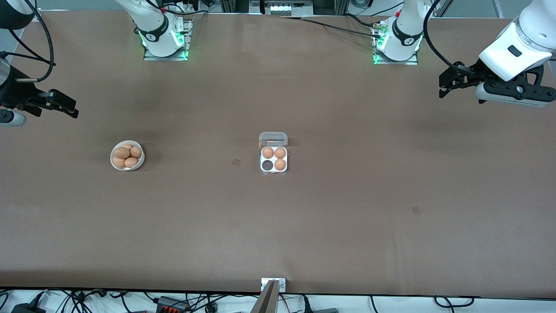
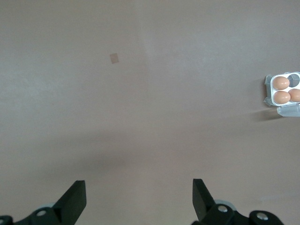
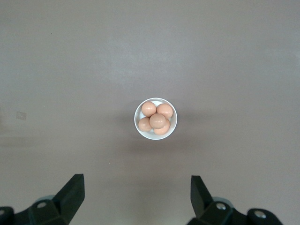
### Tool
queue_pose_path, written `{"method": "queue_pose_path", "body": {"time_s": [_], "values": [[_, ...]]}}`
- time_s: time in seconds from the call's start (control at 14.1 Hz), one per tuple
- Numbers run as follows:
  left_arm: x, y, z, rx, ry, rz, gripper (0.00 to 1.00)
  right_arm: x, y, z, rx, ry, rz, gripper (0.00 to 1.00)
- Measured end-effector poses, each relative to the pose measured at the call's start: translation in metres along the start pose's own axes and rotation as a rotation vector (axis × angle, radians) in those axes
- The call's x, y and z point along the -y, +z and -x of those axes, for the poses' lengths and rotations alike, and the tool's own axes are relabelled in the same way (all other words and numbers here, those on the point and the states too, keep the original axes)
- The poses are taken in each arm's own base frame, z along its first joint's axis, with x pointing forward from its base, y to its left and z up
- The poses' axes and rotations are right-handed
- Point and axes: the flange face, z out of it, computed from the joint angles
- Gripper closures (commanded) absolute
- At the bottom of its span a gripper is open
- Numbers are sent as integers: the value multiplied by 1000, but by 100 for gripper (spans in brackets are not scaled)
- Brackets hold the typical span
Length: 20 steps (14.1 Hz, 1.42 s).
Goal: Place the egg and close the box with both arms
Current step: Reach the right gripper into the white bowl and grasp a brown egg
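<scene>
Egg carton and bowl sit on a wide brown worktop (image 1: 347,217), with both arms raised at its two ends.

Largest after the worktop are the arms. The left arm (image 1: 521,39) reaches out from its base to hang over the worktop's edge at its own end, and its gripper (image 1: 451,80) hovers there with nothing in it. In the left wrist view that gripper (image 2: 139,197) shows its two black fingers (image 2: 75,199) spread wide over bare worktop. The right arm (image 1: 13,65) hangs likewise over its own end, its gripper (image 1: 65,104) empty. From the right wrist view the gripper (image 3: 137,194) has its fingers (image 3: 72,194) equally far apart, looking down on the bowl.

The box (image 1: 273,154) rests near the middle of the worktop, well apart from both grippers. Its clear lid (image 1: 273,138) stands open on the side farther from the front camera. The white tray has four cells: three hold eggs (image 1: 280,152), and the one cell nearer the front camera toward the right arm's end is vacant and dark. The left wrist view catches the box (image 2: 283,91) only at the picture's edge.

The round white bowl (image 1: 127,155) stands toward the right arm's end, well apart from the box. It holds several orange-brown eggs heaped together; the right wrist view shows the bowl (image 3: 155,118) with five, one egg (image 3: 157,120) lying on top of the rest.

Two small darker squares mark the worktop, one (image 1: 236,162) between bowl and box.
</scene>
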Motion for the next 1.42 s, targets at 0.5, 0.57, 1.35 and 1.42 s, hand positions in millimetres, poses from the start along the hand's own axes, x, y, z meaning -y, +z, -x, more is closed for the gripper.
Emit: {"method": "queue_pose_path", "body": {"time_s": [0.5,0.57,1.35,1.42], "values": [[0,0,0,1,0,0,0,4,4,-2,7,-7,0,0],[0,0,0,1,0,0,0,7,9,-4,17,-12,1,0],[0,1,0,10,0,0,0,14,179,-56,257,-16,8,0],[0,1,0,10,0,0,0,12,199,-59,288,-12,10,0]]}}
